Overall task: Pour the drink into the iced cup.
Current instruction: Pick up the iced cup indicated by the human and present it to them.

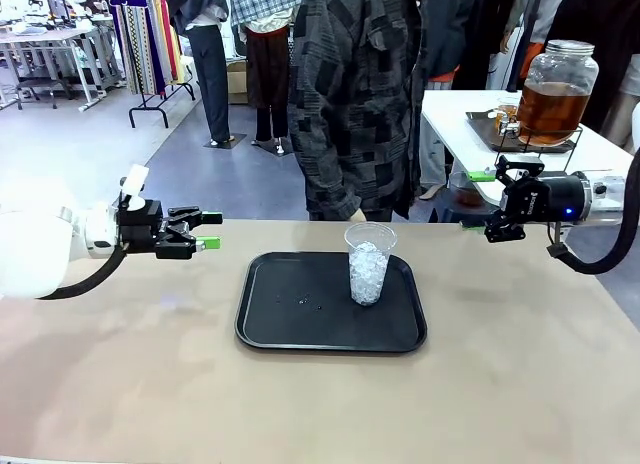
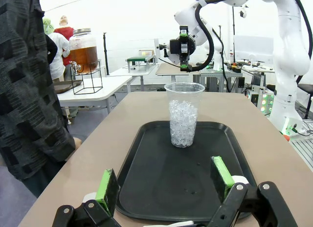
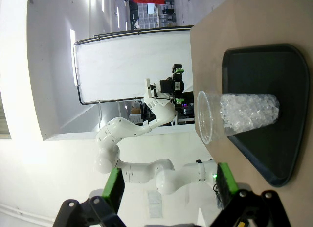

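you have the tan table (image 1: 520,384) across the lower half of the front view, and a person (image 1: 360,104) in a grey patchwork jacket stands at its far edge, top centre. the black tray (image 1: 290,329) lies at centre frame. the glass dispenser jar (image 1: 553,54) at upper right, on a white table behind, holds the amber drink (image 1: 550,109), well apart from the iced cup (image 1: 369,264), which stands upright on the tray's right part. your left gripper (image 1: 210,231) hovers at middle left and your right gripper (image 1: 474,200) at middle right, both with fingers apart and holding nothing.
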You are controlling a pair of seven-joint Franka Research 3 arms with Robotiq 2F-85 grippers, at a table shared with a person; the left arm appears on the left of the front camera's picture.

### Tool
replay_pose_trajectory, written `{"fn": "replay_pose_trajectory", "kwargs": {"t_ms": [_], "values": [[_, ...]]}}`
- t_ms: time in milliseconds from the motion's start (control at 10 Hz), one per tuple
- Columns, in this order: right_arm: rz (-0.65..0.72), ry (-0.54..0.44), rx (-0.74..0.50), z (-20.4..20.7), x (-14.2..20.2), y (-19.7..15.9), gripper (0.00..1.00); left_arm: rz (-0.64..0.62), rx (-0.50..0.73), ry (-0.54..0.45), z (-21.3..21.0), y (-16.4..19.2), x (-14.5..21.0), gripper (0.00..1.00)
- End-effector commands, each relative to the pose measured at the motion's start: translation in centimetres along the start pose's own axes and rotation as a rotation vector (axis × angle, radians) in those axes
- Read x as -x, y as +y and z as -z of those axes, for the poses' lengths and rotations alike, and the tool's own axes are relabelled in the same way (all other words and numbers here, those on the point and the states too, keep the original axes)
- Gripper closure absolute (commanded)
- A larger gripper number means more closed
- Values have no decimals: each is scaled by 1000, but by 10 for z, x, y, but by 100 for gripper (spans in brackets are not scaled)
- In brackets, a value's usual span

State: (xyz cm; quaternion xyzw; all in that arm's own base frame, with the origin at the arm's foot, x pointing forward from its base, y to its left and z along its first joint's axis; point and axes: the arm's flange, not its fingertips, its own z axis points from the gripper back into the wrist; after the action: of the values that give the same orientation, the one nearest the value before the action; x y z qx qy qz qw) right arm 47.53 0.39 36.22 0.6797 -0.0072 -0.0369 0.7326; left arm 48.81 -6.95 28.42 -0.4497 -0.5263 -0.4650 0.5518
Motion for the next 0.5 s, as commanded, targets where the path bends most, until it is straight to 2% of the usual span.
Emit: {"fn": "replay_pose_trajectory", "kwargs": {"t_ms": [0, 400], "values": [[-6, 0, 1, 1, 0, 2, 0, -3, -1, 5, 2, 1, -3, 0], [-6, 0, 1, 1, 0, 2, 0, -3, -1, 5, 2, 1, -3, 0]]}}
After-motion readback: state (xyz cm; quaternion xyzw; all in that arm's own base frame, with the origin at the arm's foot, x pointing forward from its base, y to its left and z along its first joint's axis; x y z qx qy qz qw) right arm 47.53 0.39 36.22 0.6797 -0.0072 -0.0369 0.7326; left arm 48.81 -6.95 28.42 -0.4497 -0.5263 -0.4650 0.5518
